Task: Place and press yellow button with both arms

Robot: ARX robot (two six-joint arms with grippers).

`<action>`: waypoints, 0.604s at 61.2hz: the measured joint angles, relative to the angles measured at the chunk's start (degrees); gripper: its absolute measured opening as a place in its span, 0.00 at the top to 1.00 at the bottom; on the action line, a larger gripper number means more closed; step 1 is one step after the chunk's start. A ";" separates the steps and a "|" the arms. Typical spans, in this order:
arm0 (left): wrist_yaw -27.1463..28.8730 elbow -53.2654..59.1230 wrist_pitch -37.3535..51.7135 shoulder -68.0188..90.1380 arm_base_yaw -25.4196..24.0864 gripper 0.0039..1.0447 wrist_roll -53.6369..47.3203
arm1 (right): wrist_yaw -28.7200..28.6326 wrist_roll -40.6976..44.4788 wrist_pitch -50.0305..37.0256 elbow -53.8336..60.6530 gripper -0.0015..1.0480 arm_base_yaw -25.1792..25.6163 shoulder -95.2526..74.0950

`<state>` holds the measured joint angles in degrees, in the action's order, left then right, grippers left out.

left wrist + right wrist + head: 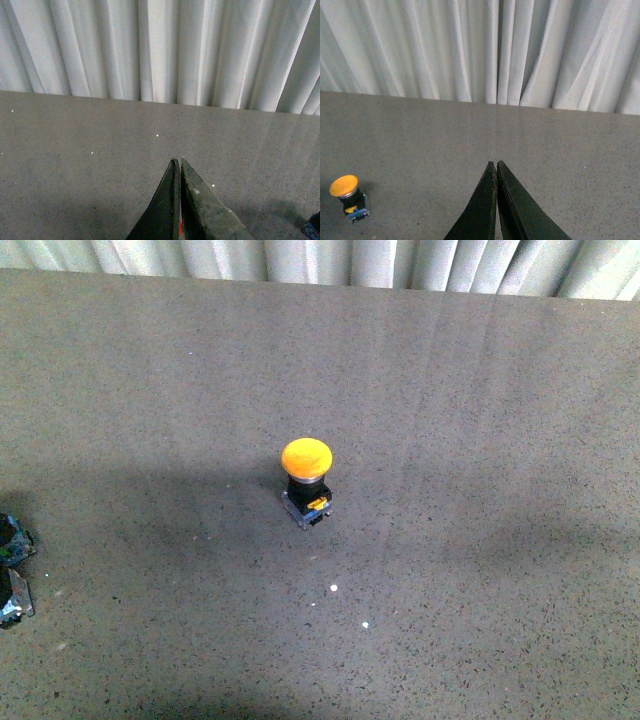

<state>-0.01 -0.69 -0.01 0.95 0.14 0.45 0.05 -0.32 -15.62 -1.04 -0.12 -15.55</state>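
Now, yellow button (307, 483) upright mid-table (480, 420), cap up, nothing touching it. Left gripper (178, 161) fingers pressed together, holding nothing, above bare tabletop. Right gripper (496, 163) likewise pinched closed, empty, button (348, 197) well apart from it. Curtain (480, 50) behind table's far edge.

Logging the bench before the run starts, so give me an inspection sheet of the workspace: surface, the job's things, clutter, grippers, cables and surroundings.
Surface: grey speckled table, a few tiny white specks near the front.
Job's things: yellow button stands upright near the table's middle, cap up, untouched.
Clutter: dark object with blue bits at the left edge, cut off, cannot tell what it is.
Grippers: left gripper and right gripper both shut, empty, above the table, away from the button.
Cables: nothing seen.
Surroundings: pleated white curtain behind the table's far edge.
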 joint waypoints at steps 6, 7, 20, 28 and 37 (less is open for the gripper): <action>0.00 0.00 0.00 0.00 0.00 0.99 0.00 | 0.00 0.00 1.77 0.00 0.99 0.00 1.77; 0.00 -0.02 0.00 0.00 0.00 0.99 -0.02 | 0.00 0.02 2.10 0.00 0.99 0.00 2.12; 0.00 -0.02 0.00 0.00 0.00 0.99 0.00 | 0.02 0.02 5.11 0.00 0.99 0.00 5.09; 0.02 -0.02 0.00 0.00 0.00 0.99 0.00 | 0.04 0.02 14.56 0.00 0.99 0.00 12.76; 0.00 -0.02 0.00 0.00 0.00 0.99 0.00 | 0.04 0.00 15.43 0.00 0.99 0.00 15.04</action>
<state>-0.01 -0.71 -0.01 0.95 0.14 0.45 0.10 -0.32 -0.19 -1.04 -0.12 -0.51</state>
